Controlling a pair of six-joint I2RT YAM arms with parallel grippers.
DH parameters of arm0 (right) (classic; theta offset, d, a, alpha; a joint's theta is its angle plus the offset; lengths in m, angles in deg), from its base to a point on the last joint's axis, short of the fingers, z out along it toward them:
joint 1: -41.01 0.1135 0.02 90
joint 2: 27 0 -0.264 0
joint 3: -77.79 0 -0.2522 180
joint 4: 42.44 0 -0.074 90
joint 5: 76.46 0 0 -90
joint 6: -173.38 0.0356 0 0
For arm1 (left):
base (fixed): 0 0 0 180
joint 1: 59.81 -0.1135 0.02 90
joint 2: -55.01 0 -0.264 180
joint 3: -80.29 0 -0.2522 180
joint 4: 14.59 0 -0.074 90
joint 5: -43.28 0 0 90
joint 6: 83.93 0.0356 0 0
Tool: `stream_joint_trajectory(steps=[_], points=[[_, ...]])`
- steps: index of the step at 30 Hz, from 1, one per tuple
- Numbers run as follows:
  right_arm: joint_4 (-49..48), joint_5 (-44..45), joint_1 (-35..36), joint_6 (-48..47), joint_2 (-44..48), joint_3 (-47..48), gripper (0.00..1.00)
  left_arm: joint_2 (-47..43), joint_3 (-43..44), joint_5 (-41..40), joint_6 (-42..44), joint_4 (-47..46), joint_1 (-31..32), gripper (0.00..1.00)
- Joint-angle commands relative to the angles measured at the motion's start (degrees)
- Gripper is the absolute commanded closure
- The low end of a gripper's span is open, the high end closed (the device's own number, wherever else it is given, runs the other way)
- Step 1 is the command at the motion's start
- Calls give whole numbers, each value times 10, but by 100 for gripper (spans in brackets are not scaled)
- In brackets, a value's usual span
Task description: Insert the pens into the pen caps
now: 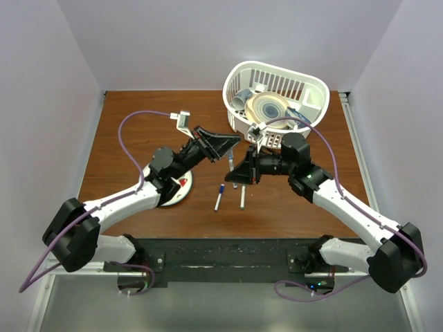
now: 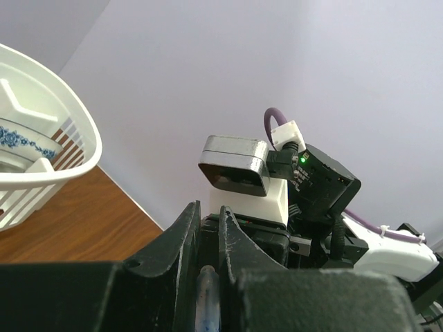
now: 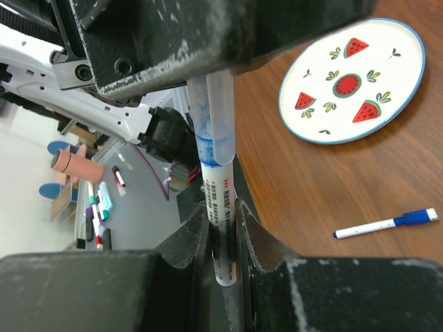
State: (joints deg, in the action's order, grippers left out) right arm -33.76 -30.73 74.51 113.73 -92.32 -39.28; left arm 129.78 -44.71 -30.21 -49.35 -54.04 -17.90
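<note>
My right gripper [image 3: 223,211] is shut on a white pen [image 3: 223,235] with red print on its barrel. The pen's tip sits inside a translucent blue cap [image 3: 214,131], and my left gripper [image 2: 210,211] is shut on that cap [image 2: 205,297]. In the top view the two grippers, left [image 1: 232,144] and right [image 1: 239,173], meet above the table's middle with the pen [image 1: 230,163] between them. Two more pens lie on the table: one with a blue cap [image 1: 219,197], also in the right wrist view [image 3: 384,225], and one just right of it [image 1: 242,197].
A white slotted basket [image 1: 315,86] with dishes and a cup stands at the back right; its rim shows in the left wrist view [image 2: 41,173]. A watermelon-print plate [image 3: 351,79] lies left of the pens, partly under my left arm [image 1: 181,188].
</note>
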Motion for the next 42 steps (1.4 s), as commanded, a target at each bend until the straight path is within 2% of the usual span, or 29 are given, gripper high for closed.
stream_joint_trajectory(steps=[1, 4, 12, 20, 24, 29, 33, 36, 37, 40, 42], points=[[-268, 241, -82, 26, -7, 128, 100, 24, -70, 247, -59, 88, 110, 100], [-246, 247, -89, 7, -18, 157, 100, 49, -66, 255, -62, 74, 128, 100], [-236, 256, -133, 8, -41, 210, 100, 37, -71, 233, -48, 107, 135, 100], [-240, 255, -135, 6, -79, 256, 100, 42, -57, 227, -35, 113, 153, 100], [-245, 245, -135, -13, -96, 277, 100, 51, -58, 237, -48, 86, 157, 100], [-223, 217, -135, -22, -105, 272, 100, 38, -34, 216, -25, 134, 154, 100], [-194, 185, -116, -28, -97, 222, 100, 28, 36, 217, -13, 167, 114, 100], [-210, 157, -98, -41, -82, 163, 100, 18, 118, 215, 29, 233, 67, 91], [-215, 142, -95, -42, -75, 153, 100, 12, 139, 213, 39, 259, 55, 80], [-205, 130, -83, -50, -62, 116, 100, 10, 226, 215, 75, 300, -8, 67], [-198, 118, -77, -48, -65, 105, 100, 20, 292, 215, 108, 321, -23, 58]])
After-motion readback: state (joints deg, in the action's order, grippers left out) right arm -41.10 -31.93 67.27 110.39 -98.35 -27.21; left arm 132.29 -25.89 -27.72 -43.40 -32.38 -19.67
